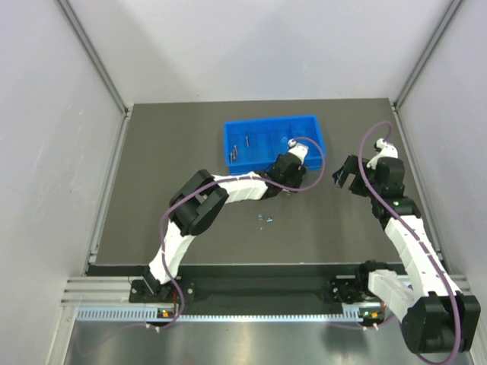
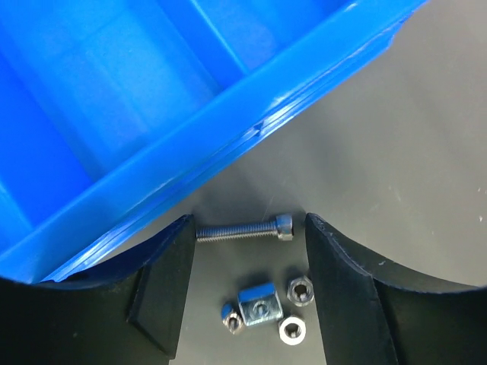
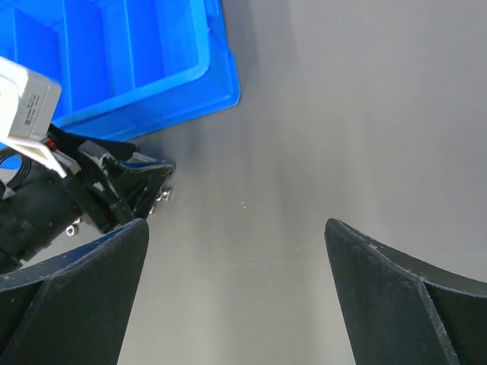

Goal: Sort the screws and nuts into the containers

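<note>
The blue tray of containers [image 1: 271, 124] [image 2: 228, 137] [image 3: 175, 84] lies at the back middle of the table. A few screws [image 1: 237, 148] rest in its left compartments, and a small silvery piece [image 1: 288, 141] lies in a right one. My left gripper [image 1: 288, 182] [image 2: 249, 222] is open just in front of the tray's near wall. On the table between its fingers lie a screw [image 2: 243, 230] and several nuts [image 2: 260, 303]. The screw's head stands clear of the right finger [image 2: 346, 289]. My right gripper [image 1: 344, 176] [image 3: 236, 224] hangs wide open over bare table, right of the tray.
A few more small metal pieces [image 1: 266, 219] lie on the dark mat in front of the left arm's forearm. In the right wrist view the left gripper's black head [image 3: 114, 190] sits below the tray corner, with a nut [image 3: 163, 195] beside it. Grey walls enclose the table.
</note>
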`<state>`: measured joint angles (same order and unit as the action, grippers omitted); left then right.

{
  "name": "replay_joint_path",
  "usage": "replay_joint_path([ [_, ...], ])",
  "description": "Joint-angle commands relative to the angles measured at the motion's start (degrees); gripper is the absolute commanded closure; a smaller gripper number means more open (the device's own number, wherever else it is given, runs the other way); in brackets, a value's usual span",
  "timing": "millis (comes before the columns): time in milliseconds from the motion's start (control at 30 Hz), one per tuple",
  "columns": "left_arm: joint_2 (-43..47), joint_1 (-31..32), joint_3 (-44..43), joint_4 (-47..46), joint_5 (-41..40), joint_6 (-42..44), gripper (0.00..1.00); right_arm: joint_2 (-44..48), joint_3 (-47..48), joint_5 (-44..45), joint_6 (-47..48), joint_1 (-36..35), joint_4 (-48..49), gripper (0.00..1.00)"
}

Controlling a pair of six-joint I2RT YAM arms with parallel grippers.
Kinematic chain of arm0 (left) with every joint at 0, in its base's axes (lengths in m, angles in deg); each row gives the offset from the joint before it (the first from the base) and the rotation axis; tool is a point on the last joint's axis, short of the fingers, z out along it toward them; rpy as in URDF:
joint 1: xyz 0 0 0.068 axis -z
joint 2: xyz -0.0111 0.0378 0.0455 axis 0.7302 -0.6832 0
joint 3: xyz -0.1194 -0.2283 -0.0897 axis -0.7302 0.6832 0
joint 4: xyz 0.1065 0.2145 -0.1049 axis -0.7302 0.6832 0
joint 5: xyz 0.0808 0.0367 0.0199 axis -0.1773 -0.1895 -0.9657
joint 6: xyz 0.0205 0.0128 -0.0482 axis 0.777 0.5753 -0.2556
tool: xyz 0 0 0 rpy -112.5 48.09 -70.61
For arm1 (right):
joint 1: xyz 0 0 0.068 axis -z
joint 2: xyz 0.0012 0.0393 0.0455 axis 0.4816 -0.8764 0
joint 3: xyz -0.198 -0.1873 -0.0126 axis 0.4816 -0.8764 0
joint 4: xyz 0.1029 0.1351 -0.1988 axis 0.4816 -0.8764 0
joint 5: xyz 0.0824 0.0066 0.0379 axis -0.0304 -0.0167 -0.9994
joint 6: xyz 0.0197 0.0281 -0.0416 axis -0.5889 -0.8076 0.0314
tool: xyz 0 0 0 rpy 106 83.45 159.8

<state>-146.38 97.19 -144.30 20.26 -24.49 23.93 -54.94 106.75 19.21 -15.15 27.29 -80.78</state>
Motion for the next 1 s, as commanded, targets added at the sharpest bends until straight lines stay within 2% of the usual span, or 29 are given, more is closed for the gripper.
replay_joint_path([
  [0, -1.4, -0.3, -2.7, -0.5, -0.4, 0.9, 0.35, 0.3, 0.1, 0.1, 0.3, -0.4, 2.1, 0.0],
  [133, -1.9, -0.3, -3.1, 0.1, 0.2, 1.6, 0.37, 0.0, 0.2, 0.1, 0.5, -0.4, 2.1, 0.0],
  [267, -1.9, -0.3, -2.5, 1.1, 0.7, 2.9, 0.53, 0.1, 0.1, 0.4, 0.5, -0.4, 2.1, 0.0],
  [367, -1.5, -0.3, -1.6, 1.4, 0.9, 3.0, 0.6, 0.0, 0.0, 0.4, 0.4, -0.4, 2.2, 0.0],
  [600, 0.8, -0.3, -0.1, 1.4, -1.6, -0.7, 0.64, -0.1, 0.0, 0.5, 0.3, -0.4, 2.1, 0.0],
  [967, 15.8, -0.6, 5.5, -3.2, -5.1, -7.9, 0.64, 0.1, 0.1, 0.5, 0.3, -0.3, 2.1, 0.0],
])
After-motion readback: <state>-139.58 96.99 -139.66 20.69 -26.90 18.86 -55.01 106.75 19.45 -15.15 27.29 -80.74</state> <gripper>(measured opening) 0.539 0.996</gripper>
